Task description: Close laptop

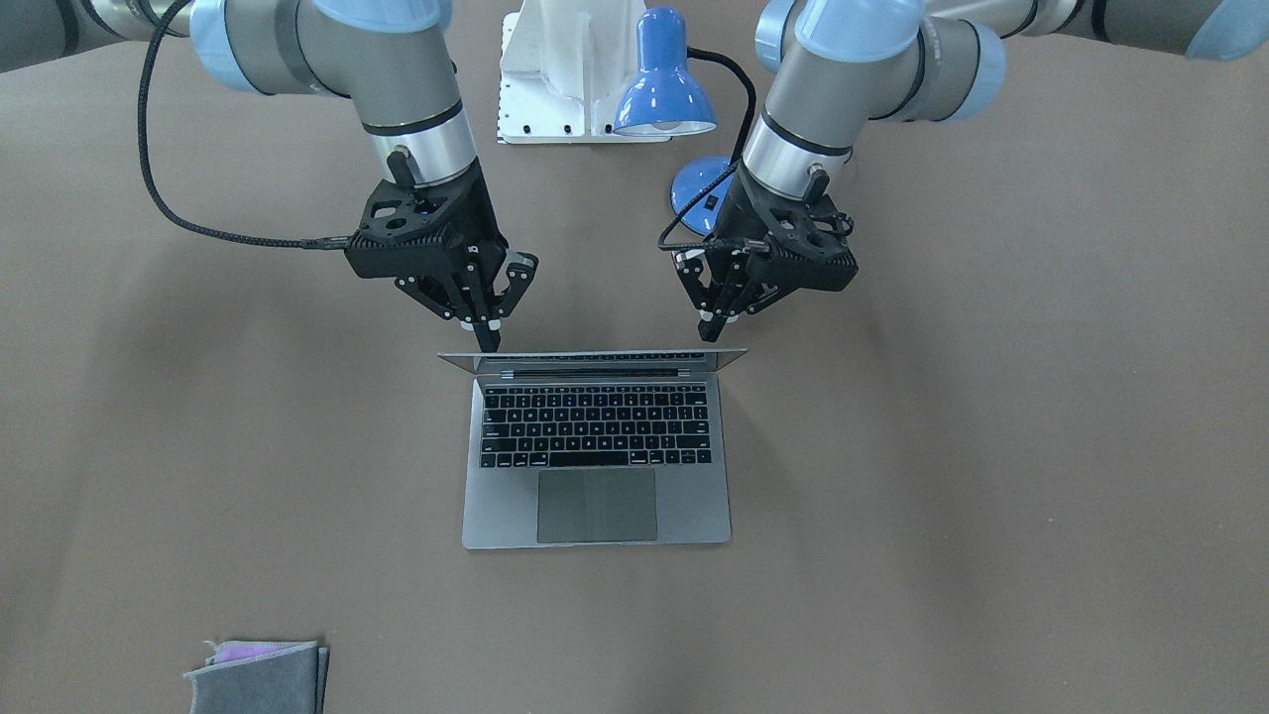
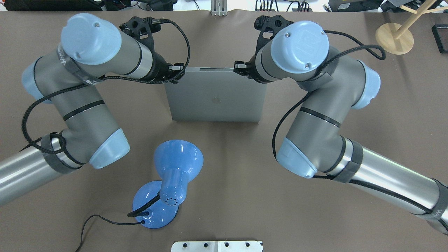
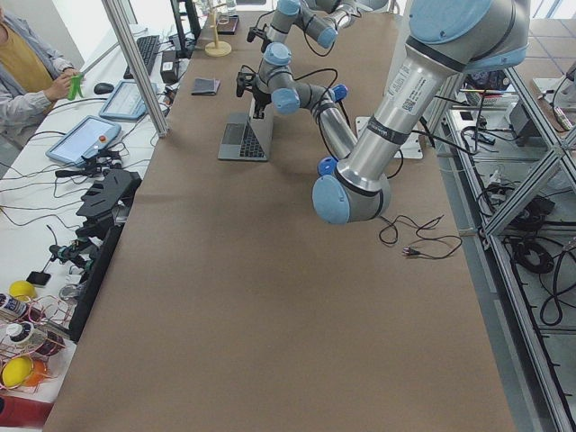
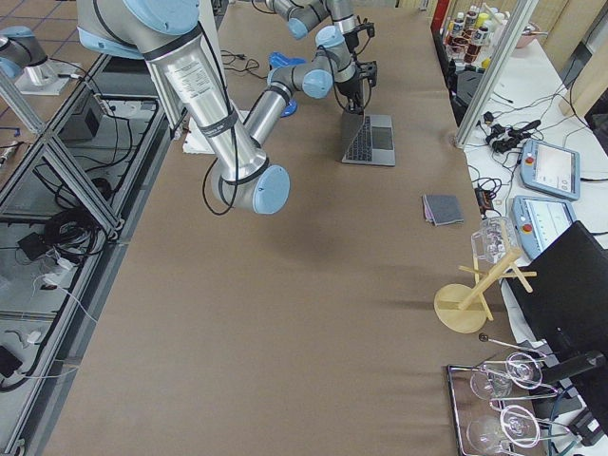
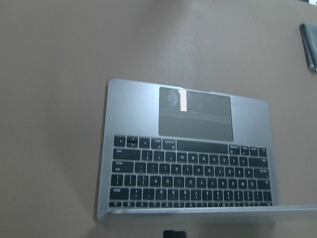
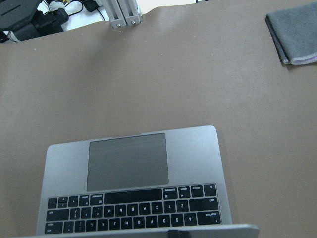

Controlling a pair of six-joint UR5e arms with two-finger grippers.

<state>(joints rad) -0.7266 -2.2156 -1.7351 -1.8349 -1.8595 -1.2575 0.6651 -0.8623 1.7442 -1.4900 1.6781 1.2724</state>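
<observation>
The space-grey laptop (image 1: 595, 466) sits open in the middle of the table, keyboard and trackpad facing away from me. Its lid stands about upright; the overhead view shows the lid's back with the logo (image 2: 217, 101). My right gripper (image 1: 499, 322) hovers at the lid's top edge near one corner, fingers closed together, one fingertip (image 1: 487, 340) at the edge. My left gripper (image 1: 716, 325) is at the other corner of the lid's top edge, fingers close together and holding nothing. Both wrist views look down over the lid onto the keyboard (image 5: 188, 178) (image 6: 133, 213).
A blue desk lamp (image 2: 175, 168) stands behind the laptop on my side, its cord trailing. A white base plate (image 1: 555, 69) lies at my edge. A folded grey cloth (image 1: 258, 674) lies at the far edge. A wooden stand (image 2: 393, 38) is far right.
</observation>
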